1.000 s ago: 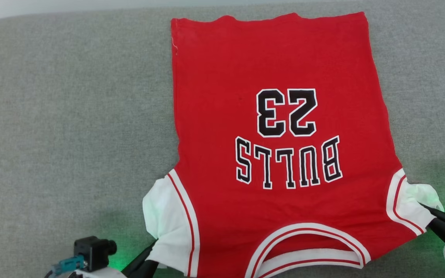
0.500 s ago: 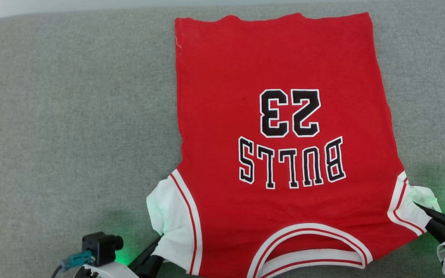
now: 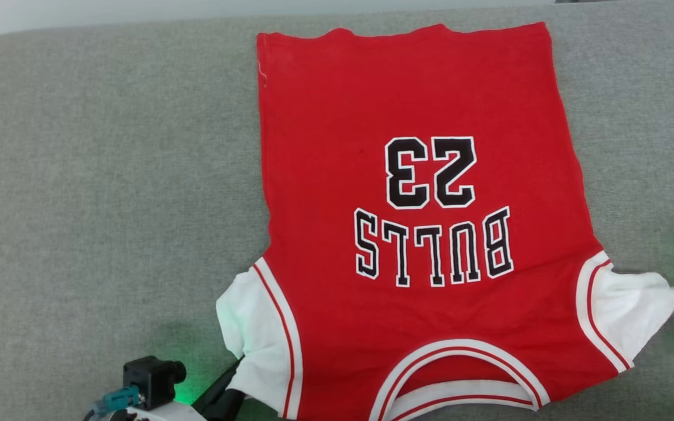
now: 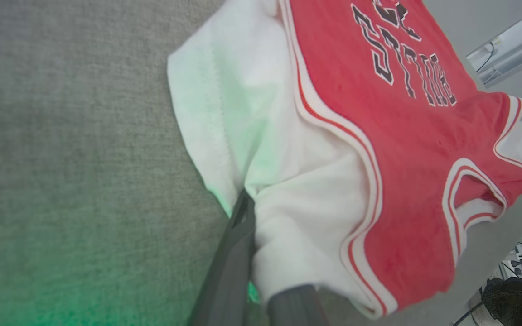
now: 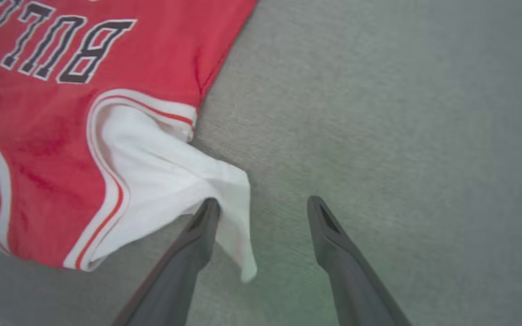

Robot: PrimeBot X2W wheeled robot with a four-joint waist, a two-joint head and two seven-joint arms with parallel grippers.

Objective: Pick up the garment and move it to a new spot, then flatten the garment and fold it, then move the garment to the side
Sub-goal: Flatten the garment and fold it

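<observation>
Here left end effector (image 4: pixel 249 213) clamps garment (image 3: pixel 407 175) — right end effector (image 5: pixel 263 203) splayed

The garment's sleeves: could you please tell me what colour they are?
White sleeves with red-striped trim; best seen in the left wrist view.

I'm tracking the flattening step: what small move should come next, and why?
Probably open the left gripper and release its white sleeve: the garment lies spread flat on the grey surface, and the right gripper is open beside the other sleeve.
</observation>
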